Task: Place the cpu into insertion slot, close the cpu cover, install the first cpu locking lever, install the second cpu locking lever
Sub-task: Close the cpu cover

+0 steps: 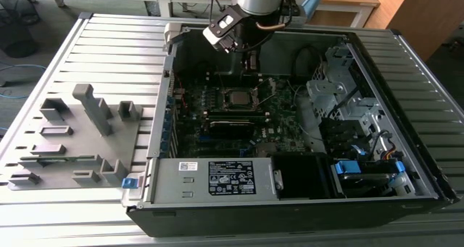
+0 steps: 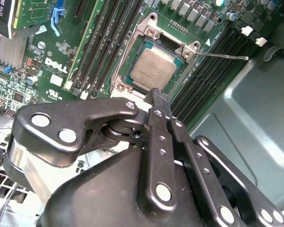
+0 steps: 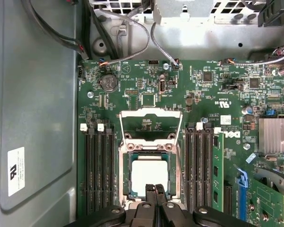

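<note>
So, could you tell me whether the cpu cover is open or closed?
Open: in the first wrist view the cpu cover lies flipped back beside the insertion slot, leaving the cpu exposed.

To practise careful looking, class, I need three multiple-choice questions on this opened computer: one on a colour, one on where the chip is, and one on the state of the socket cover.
1. The circuit board is mainly: A red; B green; C white.
2. The chip is: A lying loose on the circuit board; B seated in the socket; C far off the circuit board.
3. The cover of the socket is: A swung open, clear of the chip; B shut over the chip; C missing.

Answers:
1 B: the circuit board's surface is green in both wrist views.
2 B: the socket's rim frames the chip, whose silver-grey top lies flat inside it.
3 A: in the first wrist view the cover sits beyond the socket, with green circuit board showing through its cut-out.
</note>
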Robot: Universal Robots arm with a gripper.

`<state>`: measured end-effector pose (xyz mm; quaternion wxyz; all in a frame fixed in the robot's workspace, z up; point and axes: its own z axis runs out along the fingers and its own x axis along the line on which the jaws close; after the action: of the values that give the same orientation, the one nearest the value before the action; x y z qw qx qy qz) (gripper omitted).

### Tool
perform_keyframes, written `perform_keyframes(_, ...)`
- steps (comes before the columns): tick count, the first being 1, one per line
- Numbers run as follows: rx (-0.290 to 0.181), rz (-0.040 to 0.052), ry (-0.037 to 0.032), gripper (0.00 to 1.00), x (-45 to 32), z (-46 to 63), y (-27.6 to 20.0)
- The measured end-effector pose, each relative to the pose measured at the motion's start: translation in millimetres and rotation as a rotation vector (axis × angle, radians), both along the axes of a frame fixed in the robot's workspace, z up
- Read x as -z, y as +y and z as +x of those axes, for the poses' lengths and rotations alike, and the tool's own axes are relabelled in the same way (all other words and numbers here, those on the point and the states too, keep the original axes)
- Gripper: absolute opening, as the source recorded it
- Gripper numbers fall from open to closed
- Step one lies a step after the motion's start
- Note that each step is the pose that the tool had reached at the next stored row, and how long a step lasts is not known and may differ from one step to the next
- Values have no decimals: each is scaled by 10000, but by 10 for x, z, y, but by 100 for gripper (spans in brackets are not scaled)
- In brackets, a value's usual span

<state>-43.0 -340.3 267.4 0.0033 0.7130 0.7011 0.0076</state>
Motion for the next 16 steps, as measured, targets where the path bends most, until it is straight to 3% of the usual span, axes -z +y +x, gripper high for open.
perform_keyframes(8,0,-3,2,10,-2,74,0)
perform_keyframes(16,-1,-2,1,10,-1,257,0)
